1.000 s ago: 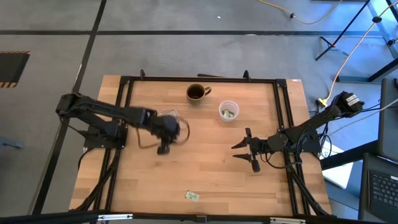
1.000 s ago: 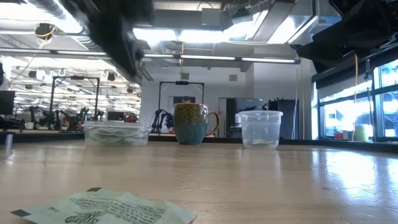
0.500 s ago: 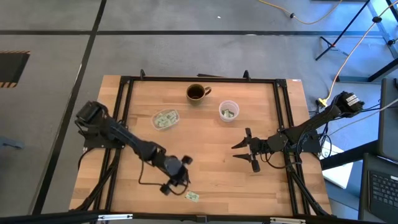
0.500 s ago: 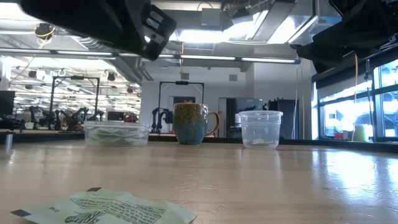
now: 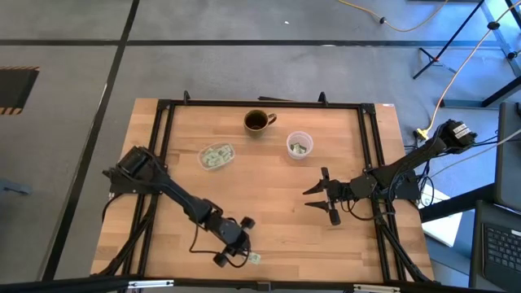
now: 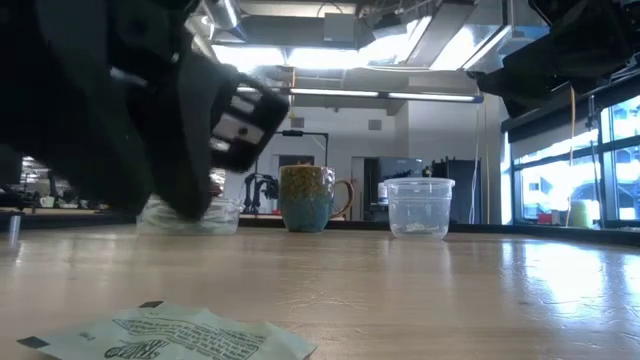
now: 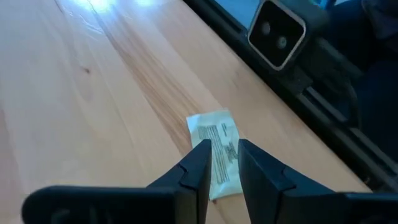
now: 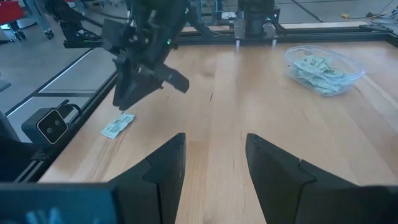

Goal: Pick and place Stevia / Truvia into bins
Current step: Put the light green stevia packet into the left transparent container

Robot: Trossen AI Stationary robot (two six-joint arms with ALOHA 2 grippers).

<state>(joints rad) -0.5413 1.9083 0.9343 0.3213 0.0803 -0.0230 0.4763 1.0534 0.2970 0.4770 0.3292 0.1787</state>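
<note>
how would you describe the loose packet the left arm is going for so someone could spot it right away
Look at the wooden table, along the edge opposite the mug. The left gripper hangs there, open, over one flat pale green packet with dark print. It is the only packet lying bare on the wood; the others sit in the clear tub and cup.

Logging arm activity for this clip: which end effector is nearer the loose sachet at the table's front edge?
Left. The left end effector hangs just above the sachet, fingers open; the right end effector waits far off at mid-table.
</note>
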